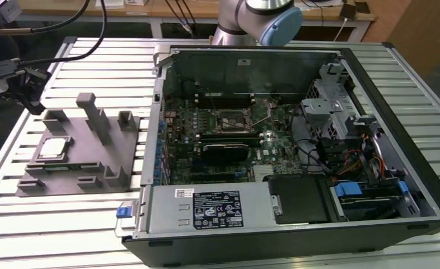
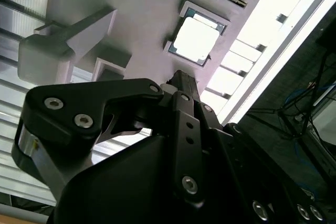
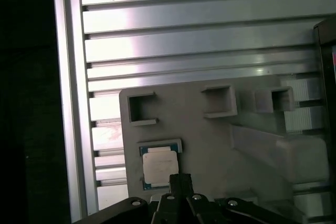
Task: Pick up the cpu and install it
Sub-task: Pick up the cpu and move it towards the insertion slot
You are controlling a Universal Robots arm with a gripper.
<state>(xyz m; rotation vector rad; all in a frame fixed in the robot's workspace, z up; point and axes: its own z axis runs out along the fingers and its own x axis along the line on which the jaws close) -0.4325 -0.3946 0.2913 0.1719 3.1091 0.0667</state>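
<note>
While the cpu (image 1: 52, 148) lay flat in a recess of the grey tray (image 1: 93, 168), the open computer case (image 1: 280, 246) stood at the exterior view's right of it. In the second wrist view the gripper (image 2: 184, 80) hung over the tray (image 2: 142, 14), jaws closed together on nothing, its tip near the cpu (image 2: 197, 39) but apart from it. In the first wrist view the gripper (image 3: 179, 181) appeared just beside the cpu (image 3: 160, 165), with the slatted table (image 3: 184, 24) beyond the tray (image 3: 210, 145)
</note>
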